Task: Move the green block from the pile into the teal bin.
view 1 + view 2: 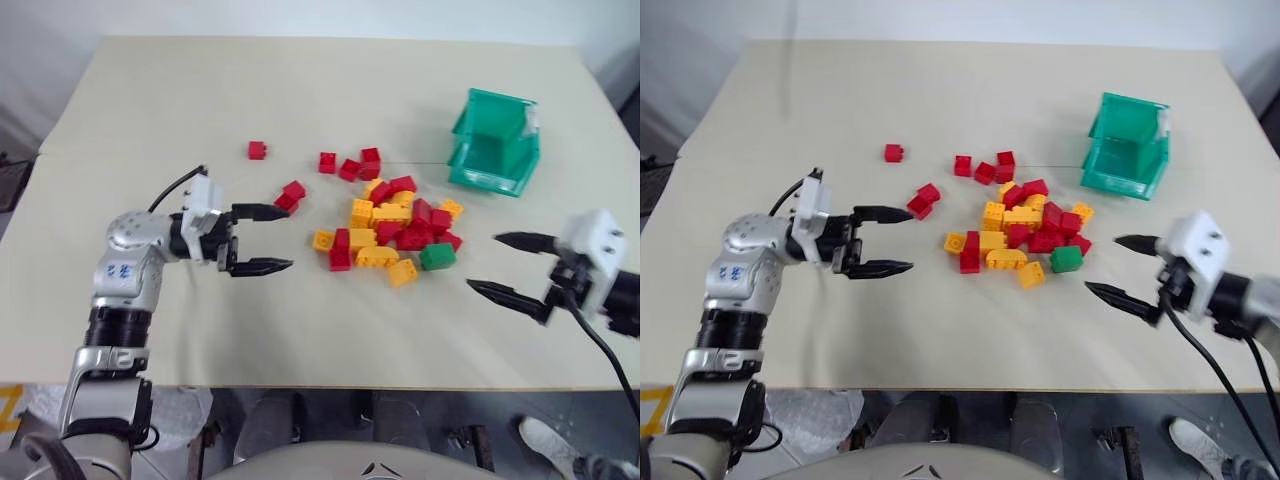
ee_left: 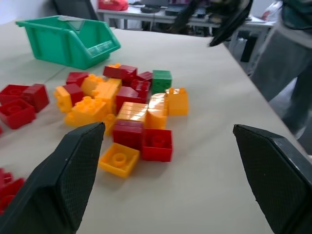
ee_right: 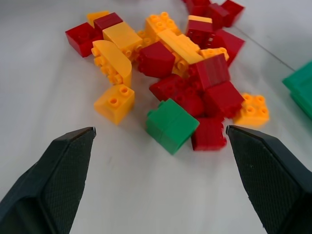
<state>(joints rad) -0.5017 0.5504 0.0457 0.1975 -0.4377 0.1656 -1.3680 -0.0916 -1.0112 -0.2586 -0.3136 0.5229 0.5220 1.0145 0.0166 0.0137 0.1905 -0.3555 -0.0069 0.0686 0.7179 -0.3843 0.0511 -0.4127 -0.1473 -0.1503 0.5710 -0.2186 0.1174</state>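
Bricks on table, both grippers empty

We list the green block (image 1: 437, 257) at the near right edge of the pile (image 1: 390, 228), touching red bricks. Teal bin (image 1: 494, 143) stands apart, beyond. Left gripper (image 1: 262, 239) and right gripper (image 1: 508, 264) flank the pile, fingers spread, grasping nothing.
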